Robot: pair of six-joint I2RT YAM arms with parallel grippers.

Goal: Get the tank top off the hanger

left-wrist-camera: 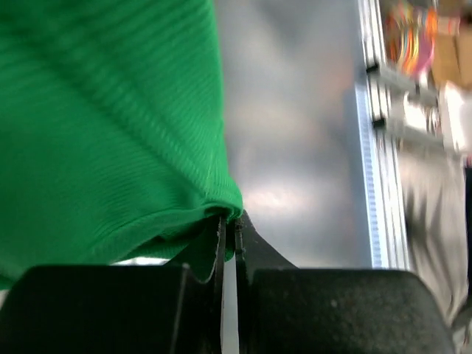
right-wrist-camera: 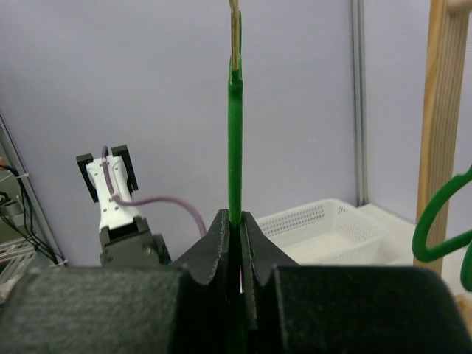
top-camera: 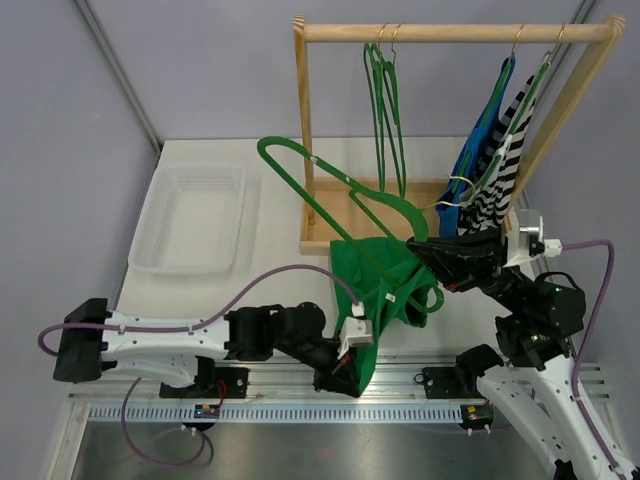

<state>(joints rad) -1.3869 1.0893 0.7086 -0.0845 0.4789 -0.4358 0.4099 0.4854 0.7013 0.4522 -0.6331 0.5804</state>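
The green tank top hangs bunched from a green hanger that is off the rack and tilted over the table. My right gripper is shut on the hanger just below its hook; in the right wrist view the green hanger rod rises straight up from between the closed jaws of the gripper. My left gripper is shut on the tank top's lower edge near the table's front. In the left wrist view the green fabric is pinched at the tips of the gripper.
A white basket sits at the left. A wooden rack stands at the back with empty green hangers, a blue garment and a striped garment. A metal rail runs along the near edge.
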